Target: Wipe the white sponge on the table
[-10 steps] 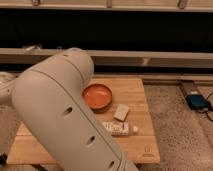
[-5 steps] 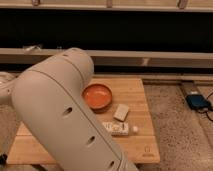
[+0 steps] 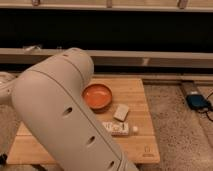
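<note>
The white sponge is a small cream block lying on the table, just right of the orange bowl. The table has a pale plank top with a small dark logo mark near its front right corner. My big white arm fills the left and middle of the view and hides much of the tabletop. My gripper is out of view, somewhere past the arm's lower end.
A longer white flat piece with dark marks lies in front of the sponge, with a tiny white ball beside it. A blue device with a cable sits on the speckled floor at right. A dark wall with a rail runs behind.
</note>
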Controlling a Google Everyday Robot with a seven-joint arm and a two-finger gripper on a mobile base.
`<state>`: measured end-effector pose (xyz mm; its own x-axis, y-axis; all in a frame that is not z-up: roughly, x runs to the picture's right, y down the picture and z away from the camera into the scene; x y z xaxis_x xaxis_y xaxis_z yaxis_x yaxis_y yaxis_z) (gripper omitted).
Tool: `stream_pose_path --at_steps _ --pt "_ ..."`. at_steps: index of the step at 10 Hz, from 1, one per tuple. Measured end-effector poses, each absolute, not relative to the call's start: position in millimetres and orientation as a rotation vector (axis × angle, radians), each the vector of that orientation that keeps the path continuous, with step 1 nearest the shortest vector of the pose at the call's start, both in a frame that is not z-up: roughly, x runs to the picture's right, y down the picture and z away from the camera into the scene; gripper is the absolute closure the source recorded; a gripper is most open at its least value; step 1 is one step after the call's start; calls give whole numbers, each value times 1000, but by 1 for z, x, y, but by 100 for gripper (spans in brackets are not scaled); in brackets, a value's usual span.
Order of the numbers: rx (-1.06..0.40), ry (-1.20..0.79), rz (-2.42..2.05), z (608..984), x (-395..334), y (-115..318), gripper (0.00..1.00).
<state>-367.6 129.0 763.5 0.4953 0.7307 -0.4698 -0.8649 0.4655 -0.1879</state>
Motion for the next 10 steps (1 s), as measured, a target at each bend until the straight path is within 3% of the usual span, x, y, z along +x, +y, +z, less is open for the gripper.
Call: stream_pose_path --at_steps 5,10 --pt "-429 343 997 763 -368 129 35" --pt "-387 328 1041 718 -339 120 35"
